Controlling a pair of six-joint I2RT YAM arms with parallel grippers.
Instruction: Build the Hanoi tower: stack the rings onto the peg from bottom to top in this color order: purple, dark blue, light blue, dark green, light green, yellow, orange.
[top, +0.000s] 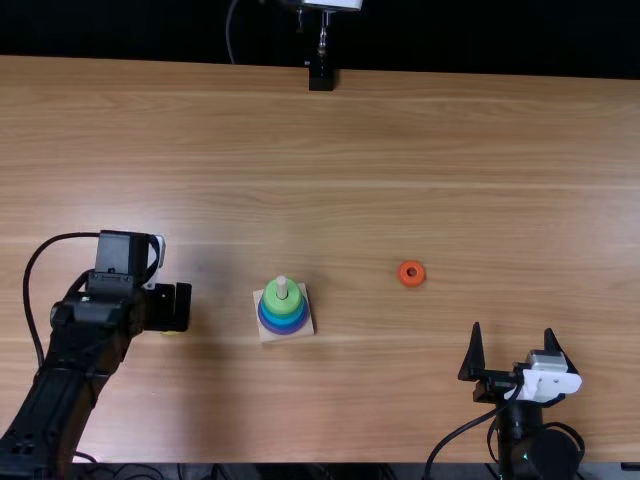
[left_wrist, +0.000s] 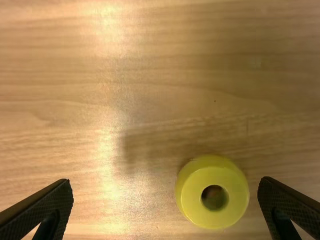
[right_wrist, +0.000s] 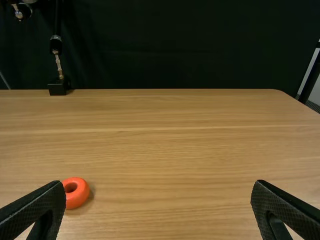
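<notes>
One light green ring (top: 283, 306) tops the stack on the peg (top: 281, 286), left of middle toward the bench's (top: 350, 150) near edge; the orange ring (top: 411, 273) lies farther right.

In the left wrist view, the left gripper (left_wrist: 165, 189) is spread, the yellow ring (left_wrist: 191, 200) between its fingers but nearer one. It would do well to centre first, close evenly, then lift level to thread the peg cleanly.

In the right wrist view, the right gripper (right_wrist: 159, 190) is spread and empty; orange should wait.
</notes>
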